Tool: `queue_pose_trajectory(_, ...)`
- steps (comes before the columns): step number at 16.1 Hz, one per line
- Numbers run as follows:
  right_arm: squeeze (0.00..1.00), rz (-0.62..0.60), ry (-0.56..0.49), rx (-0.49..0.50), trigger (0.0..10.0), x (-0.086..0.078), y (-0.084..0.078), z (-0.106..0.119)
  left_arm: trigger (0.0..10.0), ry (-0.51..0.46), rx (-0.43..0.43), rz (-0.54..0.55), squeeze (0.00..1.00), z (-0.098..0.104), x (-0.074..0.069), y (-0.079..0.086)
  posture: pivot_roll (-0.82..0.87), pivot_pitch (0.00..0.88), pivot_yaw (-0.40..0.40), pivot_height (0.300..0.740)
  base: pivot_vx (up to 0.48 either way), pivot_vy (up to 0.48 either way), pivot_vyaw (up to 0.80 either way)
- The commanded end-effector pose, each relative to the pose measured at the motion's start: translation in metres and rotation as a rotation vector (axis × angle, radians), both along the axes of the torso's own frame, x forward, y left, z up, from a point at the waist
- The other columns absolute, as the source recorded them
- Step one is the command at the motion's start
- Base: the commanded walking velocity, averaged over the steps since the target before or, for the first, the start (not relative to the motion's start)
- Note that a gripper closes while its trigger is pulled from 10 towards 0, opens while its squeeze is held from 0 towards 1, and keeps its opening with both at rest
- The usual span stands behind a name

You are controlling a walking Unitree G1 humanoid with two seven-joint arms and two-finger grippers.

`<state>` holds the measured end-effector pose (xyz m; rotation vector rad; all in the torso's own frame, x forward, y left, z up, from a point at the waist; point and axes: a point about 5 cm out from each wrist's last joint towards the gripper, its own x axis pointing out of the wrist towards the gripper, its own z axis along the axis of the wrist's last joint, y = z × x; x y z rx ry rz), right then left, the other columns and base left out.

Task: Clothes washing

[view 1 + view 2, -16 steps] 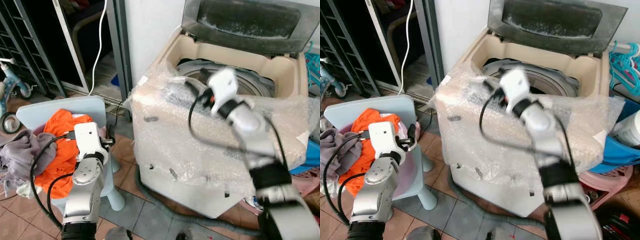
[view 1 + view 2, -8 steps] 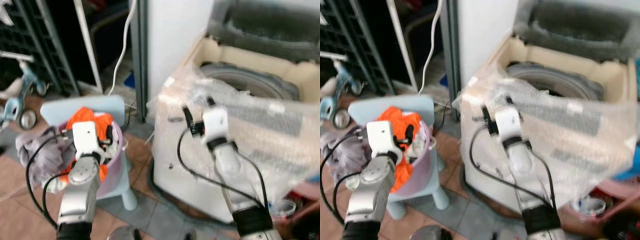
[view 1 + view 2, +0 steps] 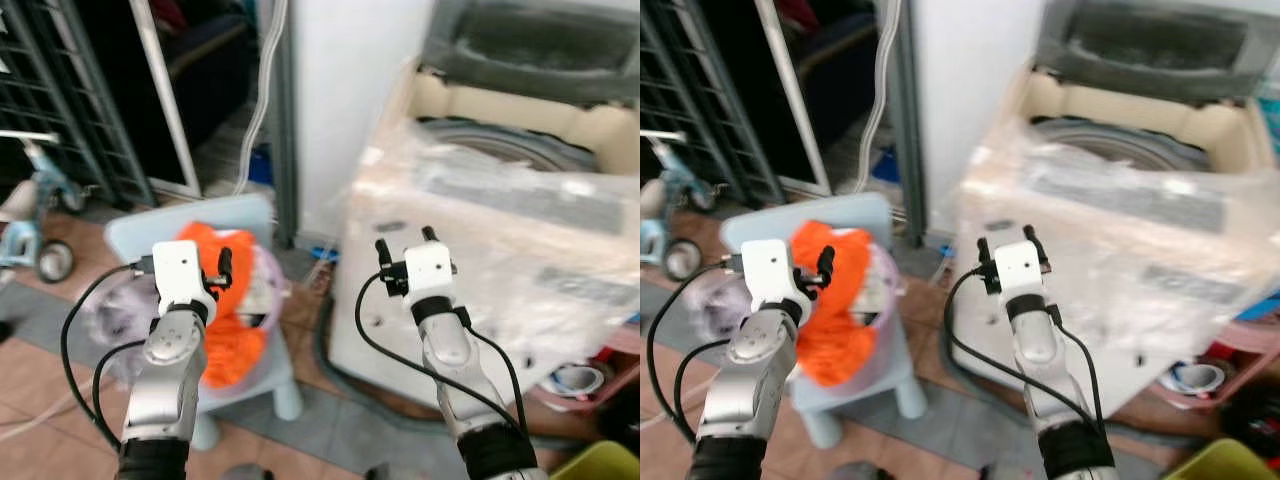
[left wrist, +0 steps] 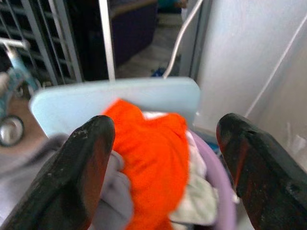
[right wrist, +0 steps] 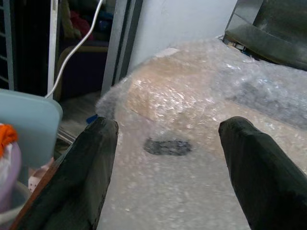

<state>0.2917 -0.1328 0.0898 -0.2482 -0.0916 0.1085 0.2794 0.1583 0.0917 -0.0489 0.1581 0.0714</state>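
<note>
Far left: a small child's tricycle (image 3: pixel 28 215) on the tiled floor beside a dark metal grille (image 3: pixel 55 90), w/ a white cable (image 3: pixel 262 95) hanging down by a grey door frame. Next, a pale blue plastic chair (image 3: pixel 190 215) holds a lilac basket (image 4: pixel 216 191) heaped w/ laundry: an orange garment (image 3: pixel 220 300) on top, its long axis running roughly vertical in the head views, draped from the chair back down over the basket's front edge; grey cloth (image 4: pixel 29 163) lies beside it on the tricycle side, and pale fabric sits at the other side. The left gripper (image 3: pixel 205 270) hovers just above the pile, pointing at the orange garment, fingers (image 4: pixel 86 167) spread wide apart and holding nothing. Centre: the right gripper (image 3: pixel 404 250) is raised in front of the washer, fingers (image 5: pixel 91 172) also spread apart and empty, aimed at the bubble-wrapped front. Right: a cream top-loading washing machine (image 3: pixel 520 110), lid (image 3: pixel 540 45) tilted up and open, drum opening facing upward, body covered in clear bubble wrap (image 3: pixel 500 240). Head views are a bit blurred.
</note>
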Motion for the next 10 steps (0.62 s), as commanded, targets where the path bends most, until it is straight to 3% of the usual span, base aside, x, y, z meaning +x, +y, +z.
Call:
queue_pose_trajectory(1,0.00,-0.052,0.040,-0.007,10.0,0.000,-0.014,-0.006,10.0,-0.052,0.017,-0.051,0.00,0.006,0.001,-0.008,-0.04,0.000,0.023,0.740,0.000,0.000,0.00)
queue_pose_trajectory(2,0.00,-0.037,0.029,0.080,10.0,-0.002,-0.016,-0.003,10.0,-0.051,0.025,-0.035,0.00,0.005,0.001,-0.005,-0.05,0.000,0.025,0.740,0.000,0.000,0.00)
queue_pose_trajectory(4,0.00,-0.032,0.066,0.093,10.0,0.000,-0.015,-0.004,10.0,-0.054,0.042,-0.025,0.00,0.004,0.002,-0.002,-0.04,0.000,0.021,0.740,0.000,0.000,0.00)
queue_pose_trajectory(6,0.00,0.028,0.114,0.270,10.0,0.004,-0.006,0.004,10.0,-0.052,0.067,-0.019,0.00,0.005,0.003,-0.002,-0.04,0.000,0.015,0.740,0.000,0.000,0.00)
queue_pose_trajectory(7,0.00,-0.002,0.115,0.351,10.0,0.006,-0.006,0.012,10.0,-0.050,0.047,0.010,0.00,0.006,0.002,-0.001,-0.04,0.000,0.009,0.740,0.000,0.000,0.00)
queue_pose_trajectory(9,0.00,0.005,0.123,0.238,10.0,0.009,-0.009,0.013,10.0,-0.028,0.059,0.042,0.00,0.002,-0.001,0.003,-0.04,0.000,0.006,0.740,0.000,0.240,0.00)
queue_pose_trajectory(10,0.00,0.043,0.167,0.292,10.0,0.007,-0.007,0.010,10.0,-0.025,0.063,0.044,0.00,0.001,-0.002,0.003,-0.03,0.000,0.004,0.740,0.000,0.480,0.00)
